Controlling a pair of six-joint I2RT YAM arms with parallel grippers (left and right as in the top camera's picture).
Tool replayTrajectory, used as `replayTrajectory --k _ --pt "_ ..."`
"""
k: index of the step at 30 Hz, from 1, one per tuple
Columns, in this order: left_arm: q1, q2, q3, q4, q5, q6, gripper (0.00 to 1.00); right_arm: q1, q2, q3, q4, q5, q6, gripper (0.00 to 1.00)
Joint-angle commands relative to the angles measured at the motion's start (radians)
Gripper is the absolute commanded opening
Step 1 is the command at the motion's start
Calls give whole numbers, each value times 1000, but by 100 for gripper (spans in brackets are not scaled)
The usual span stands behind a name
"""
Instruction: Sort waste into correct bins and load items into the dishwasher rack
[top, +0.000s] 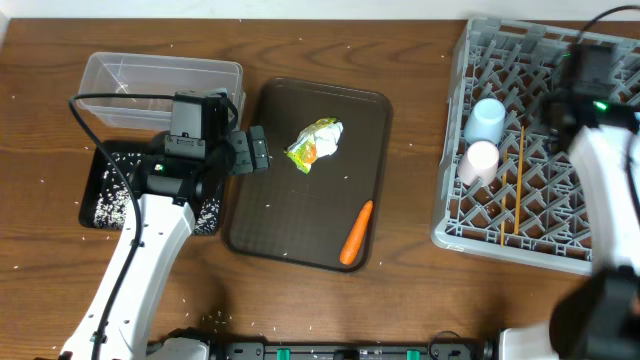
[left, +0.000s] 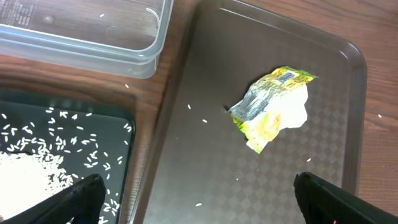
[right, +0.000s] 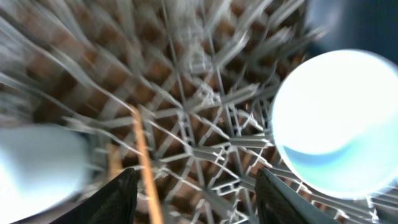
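The crumpled yellow-green-and-white wrapper (top: 315, 143) lies on the dark brown serving tray (top: 300, 215), and the orange carrot (top: 356, 233) lies at the tray's lower right. My left gripper (top: 255, 150) is open and empty over the tray's left edge, short of the wrapper (left: 273, 106). The grey dishwasher rack (top: 540, 215) holds the light blue cup (top: 487, 120), the white cup (top: 479, 163) and the chopsticks (top: 519, 185). My right gripper (right: 196, 199) is open and empty above the rack's lattice, between a chopstick (right: 144, 162) and a white bowl with a pale blue outside (right: 333, 121). The plate and the brown scrap are out of view.
The clear tub (top: 165, 85) stands at the back left. The black tray (top: 110, 195) in front of it holds white rice grains and is partly hidden by my left arm. Both show in the left wrist view: the tub (left: 93, 37) and the black tray (left: 56, 155).
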Motion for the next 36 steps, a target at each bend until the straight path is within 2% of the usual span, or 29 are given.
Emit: replayTrajectory --k 1,7,13,22,30,36 --pt "5 6 5 0 -5 2 98 -37 -88 13 -23 -87 177 51" --pt "5 6 5 0 -5 2 98 -153 -97 9 -172 -86 357 33" --pt "5 6 5 0 -5 2 98 -313 -76 -33 -170 -103 419 34" --pt "5 6 5 0 -5 2 98 -476 -76 -203 57 -179 381 36" --pt "5 6 5 0 -5 2 98 -489 -76 -353 332 -180 254 36" --pt "5 6 5 0 -5 2 98 -490 -76 -369 405 -213 242 34"
